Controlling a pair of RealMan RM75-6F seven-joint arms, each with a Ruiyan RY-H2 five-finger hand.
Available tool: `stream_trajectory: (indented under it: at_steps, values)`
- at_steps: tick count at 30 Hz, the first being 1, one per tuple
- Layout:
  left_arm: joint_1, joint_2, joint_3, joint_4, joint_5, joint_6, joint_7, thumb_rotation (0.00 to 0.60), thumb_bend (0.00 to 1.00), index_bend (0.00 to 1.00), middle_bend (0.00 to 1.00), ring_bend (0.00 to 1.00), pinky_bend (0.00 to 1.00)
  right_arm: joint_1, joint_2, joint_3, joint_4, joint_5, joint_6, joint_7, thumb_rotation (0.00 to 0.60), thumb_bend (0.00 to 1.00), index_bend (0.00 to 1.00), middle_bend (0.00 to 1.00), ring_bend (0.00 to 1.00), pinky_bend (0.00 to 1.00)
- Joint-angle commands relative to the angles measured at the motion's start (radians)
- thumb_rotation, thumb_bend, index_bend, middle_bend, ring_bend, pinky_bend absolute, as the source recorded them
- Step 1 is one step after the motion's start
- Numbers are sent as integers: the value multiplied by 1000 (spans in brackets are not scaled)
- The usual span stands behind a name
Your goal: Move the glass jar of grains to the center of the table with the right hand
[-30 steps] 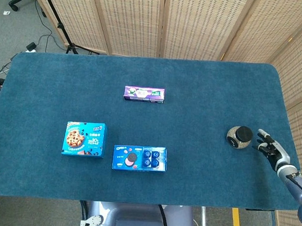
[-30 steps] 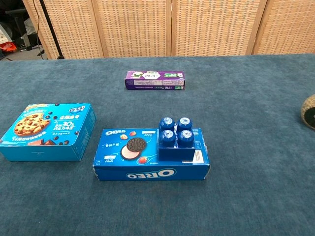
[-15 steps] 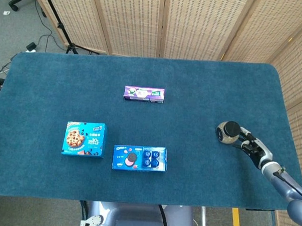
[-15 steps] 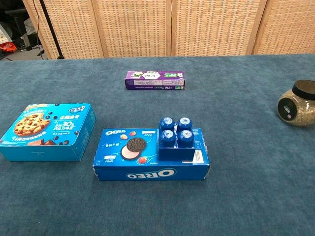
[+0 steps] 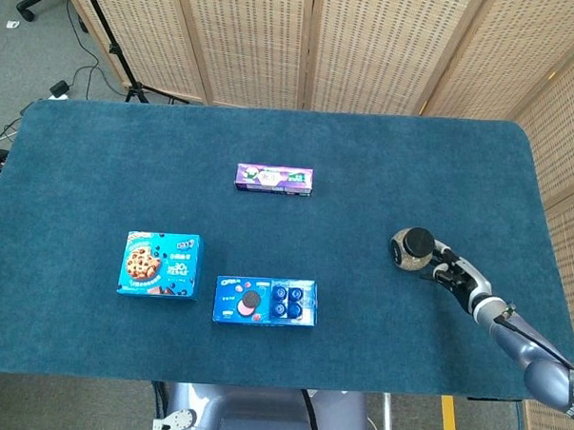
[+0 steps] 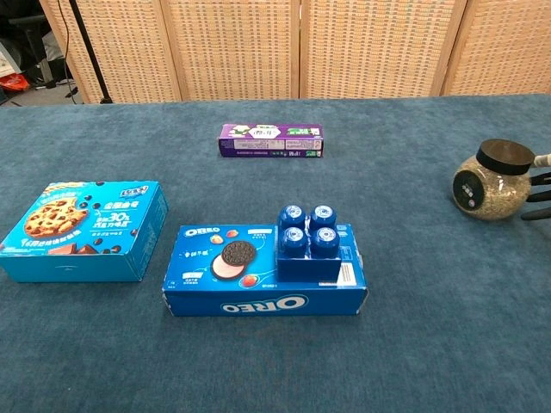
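The right robot hand (image 5: 453, 275) sits at the jar's right side, fingers reaching to the glass; the head view shows hand, wrist and forearm running off toward the lower right corner. The chest view catches only fingertips (image 6: 541, 176) at its right edge, a pale one by the lid and dark ones beside the jar's body. Whether the fingers truly clasp the jar or merely touch it cannot be told from either view. Only a tip of the left robot hand appears, at the head view's left edge.

From the left of the blue tabletop (image 5: 98, 169): a blue chocolate-chip cookie box (image 5: 160, 264) lies flat, and just right of it, slightly nearer the front edge, lies an Oreo box (image 5: 265, 301). The chest view shows what the head view only hints at: four small blue round tubs (image 6: 309, 227) stand on top of the Oreo box's right half, above a raised block. Further back, well apart from both, lies a purple carton (image 5: 274, 179), its long side facing the robot.

The glass jar of grains (image 5: 411, 249) stands upright on the right half of the tabletop, well right of the Oreo box and short of the middle. From above, its black lid hides most of the contents; the chest view shows the rounded body filled with pale grains and a dark round label on its left face.
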Motion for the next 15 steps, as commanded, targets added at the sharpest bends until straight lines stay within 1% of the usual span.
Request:
stream_trajectory:
  at_steps: [1,7,15]
  values:
    - [-1,1,0,1,0,-1,-2,600,0,0,0,0,0,25,-3,-13,0,22,-6,-32,600,1000,0,0,0,178]
    - [-4,1,-1,1,-3,-7,0,600,0,0,0,0,0,66,-4,-30,-12,77,15,-84,600,1000,0,0,0,178]
    - [-9,1,-1,-4,-7,-18,8,600,0,0,0,0,0,113,-1,-43,-80,168,59,-123,600,1000,0,0,0,178]
